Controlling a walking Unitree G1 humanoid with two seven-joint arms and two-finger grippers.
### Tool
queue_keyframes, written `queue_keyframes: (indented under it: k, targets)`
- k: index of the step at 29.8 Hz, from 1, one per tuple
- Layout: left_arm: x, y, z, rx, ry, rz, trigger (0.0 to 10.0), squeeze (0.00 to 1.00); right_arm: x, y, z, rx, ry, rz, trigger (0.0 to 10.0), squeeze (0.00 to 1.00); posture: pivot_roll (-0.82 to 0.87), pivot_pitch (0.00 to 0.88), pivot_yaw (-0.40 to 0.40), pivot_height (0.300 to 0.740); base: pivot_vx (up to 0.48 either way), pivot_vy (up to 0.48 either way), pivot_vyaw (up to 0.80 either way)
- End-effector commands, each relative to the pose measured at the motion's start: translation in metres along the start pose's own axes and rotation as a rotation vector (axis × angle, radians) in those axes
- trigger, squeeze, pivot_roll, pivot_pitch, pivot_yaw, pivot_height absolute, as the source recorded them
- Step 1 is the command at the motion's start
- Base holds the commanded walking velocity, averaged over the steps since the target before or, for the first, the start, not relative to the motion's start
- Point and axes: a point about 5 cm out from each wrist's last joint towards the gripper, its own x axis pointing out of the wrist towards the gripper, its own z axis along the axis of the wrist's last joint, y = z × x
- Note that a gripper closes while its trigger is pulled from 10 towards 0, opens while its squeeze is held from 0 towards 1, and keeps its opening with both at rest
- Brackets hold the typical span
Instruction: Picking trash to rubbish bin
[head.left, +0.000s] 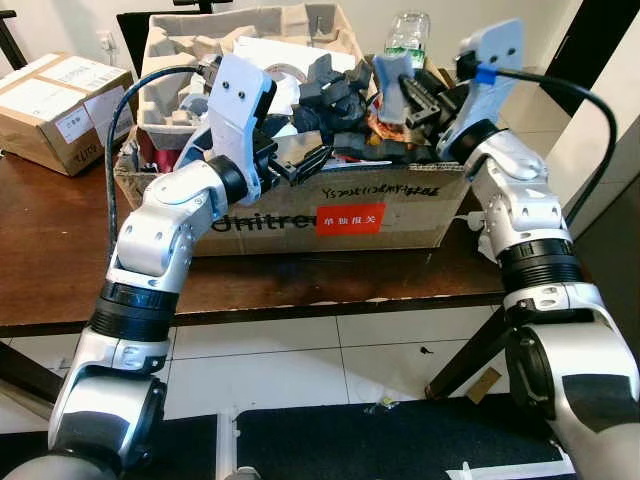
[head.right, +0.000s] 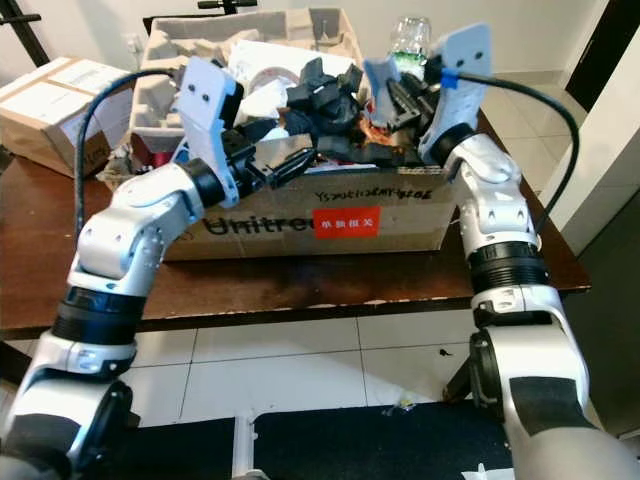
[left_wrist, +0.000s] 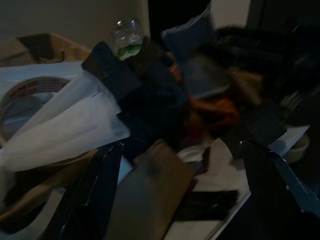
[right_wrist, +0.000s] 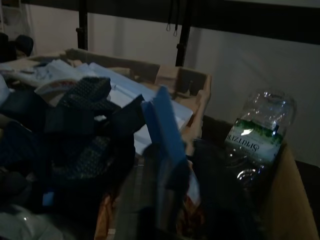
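Cardboard box (head.left: 400, 215) brims with scraps; left gripper (head.left: 300, 165), fingers spread, should descend squarely at twelve o'clock; right gripper's (head.left: 420, 100) grip I cannot tell.

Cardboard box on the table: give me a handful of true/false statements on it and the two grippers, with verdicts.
1. The cardboard box stands on the dark wooden table. True.
2. The box is empty. False: it is piled with black foam pieces, white paper and other scraps.
3. A clear plastic bottle with a green label stands upright at the box's far right corner. True.
4. The left gripper hangs below the table edge. False: it reaches over the box's front wall, fingers spread open.
5. The right gripper is up at the box, above the trash on its right side. True.
6. The box's front carries a blue sticker. False: the sticker is red.
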Motion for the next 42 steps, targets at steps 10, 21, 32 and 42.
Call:
queue_keyframes:
  k: [10, 21, 32, 42]
  targets:
    - [-0.002, -0.006, 0.010, -0.030, -0.043, -0.074, 10.0, 0.00, 0.006, -0.012, 0.019, 0.008, -0.073, -0.049, 10.0, 0.00, 0.07, 0.141, 0.033, 0.740, 0.000, 0.000, 0.00]
    - [-0.006, -0.005, 0.016, -0.038, -0.064, -0.085, 10.0, 0.00, -0.002, -0.043, 0.054, 0.107, -0.191, -0.095, 10.0, 0.00, 0.07, 0.140, 0.037, 0.740, 0.000, 0.000, 0.00]
    - [-0.061, -0.039, 0.011, -0.086, -0.018, -0.435, 10.0, 0.00, -0.074, -0.007, 0.062, 0.378, -0.216, 0.506, 10.0, 0.00, 0.07, 0.139, 0.034, 0.740, 0.000, 0.000, 0.00]
    - [-0.083, -0.052, -0.020, -0.058, 0.237, -0.552, 10.0, 0.00, -0.129, 0.037, 0.005, 0.296, 0.215, 0.829, 10.0, 0.00, 0.07, 0.131, 0.041, 0.740, 0.000, 0.000, 0.00]
